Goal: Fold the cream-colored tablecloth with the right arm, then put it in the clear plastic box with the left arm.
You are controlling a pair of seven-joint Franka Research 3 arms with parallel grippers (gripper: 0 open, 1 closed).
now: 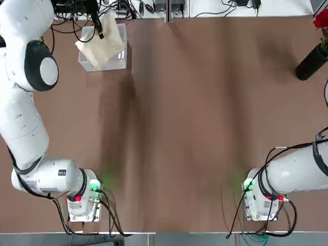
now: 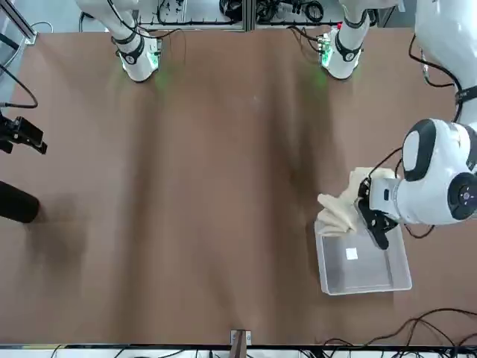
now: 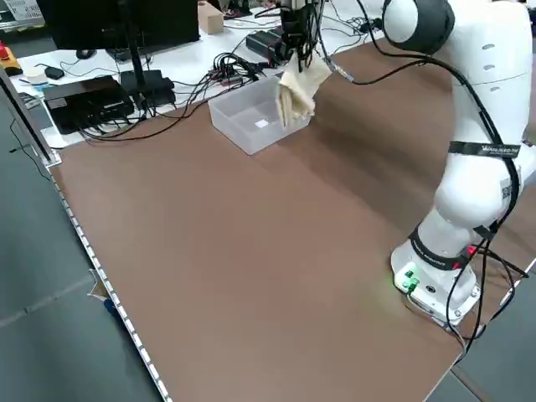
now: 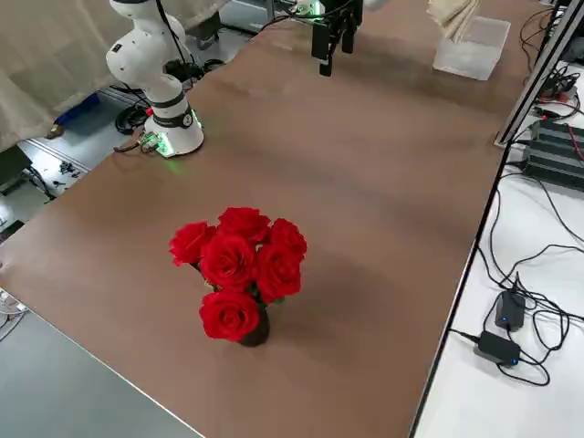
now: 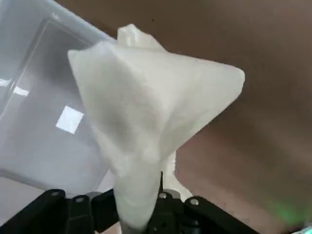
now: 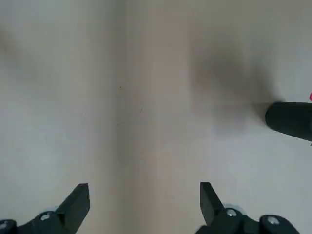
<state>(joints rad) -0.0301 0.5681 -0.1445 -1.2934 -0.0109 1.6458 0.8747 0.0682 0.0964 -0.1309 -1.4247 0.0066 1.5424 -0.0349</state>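
Tablecloth (image 3: 297, 90): clamped in the left gripper, at far left of the table; hanging over the box and partly past its rim, layered, with loose, drooping ends.
Left gripper (image 5: 136, 207): closed on a gathered part of the cloth, above the box region.
Right gripper (image 6: 145, 195): parked at right of the table, near the dark vase (image 1: 311, 62); fingers (image 6: 77, 207) apart, with nothing between.
Plastic box (image 2: 365, 277): upright on the table (image 1: 179, 128) at far left; floor largely visible beside the cloth.
Folding: apparently finished, judging by the stacked layers and the idle right arm; neatness of the fold impossible to confirm.
Transfer: apparently well advanced, with cloth lifted and brought to the box.
Remaining: centring over the box, lowering, release, and withdrawal of the left arm.
Risk: likely draping of a loose end over the rim if released off-centre.
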